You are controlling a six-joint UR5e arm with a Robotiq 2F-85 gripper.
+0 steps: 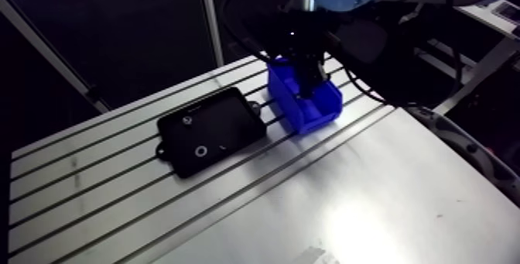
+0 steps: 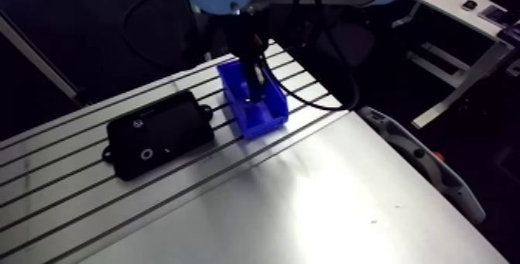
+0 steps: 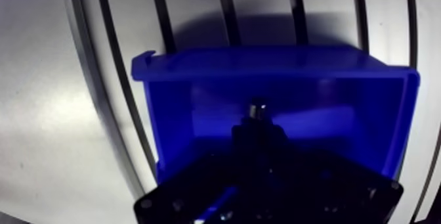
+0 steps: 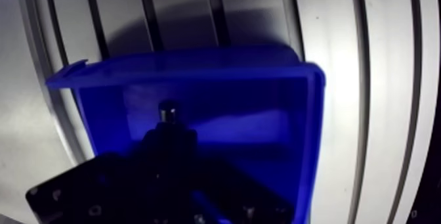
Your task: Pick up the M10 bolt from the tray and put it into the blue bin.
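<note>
The gripper hangs inside the open top of the blue bin, its two dark fingers drawn close together and pinching the M10 bolt. In the wrist view, the bolt's small grey end pokes out just past the fingertips. The bolt is over the bin's floor, roughly midway between the side walls; whether it touches the floor cannot be told. The bin's walls stand around the fingers on every side, with the far wall just ahead of the bolt. The bin sits on the slotted aluminium table, across several of its grooves. In the arm view, a black tray lies flat just beside the bin, apart from it. Two small ring-shaped parts rest on the tray, one near its front edge and one nearer its back. The wrist and its cables come down over the bin and hide its rear part.
</note>
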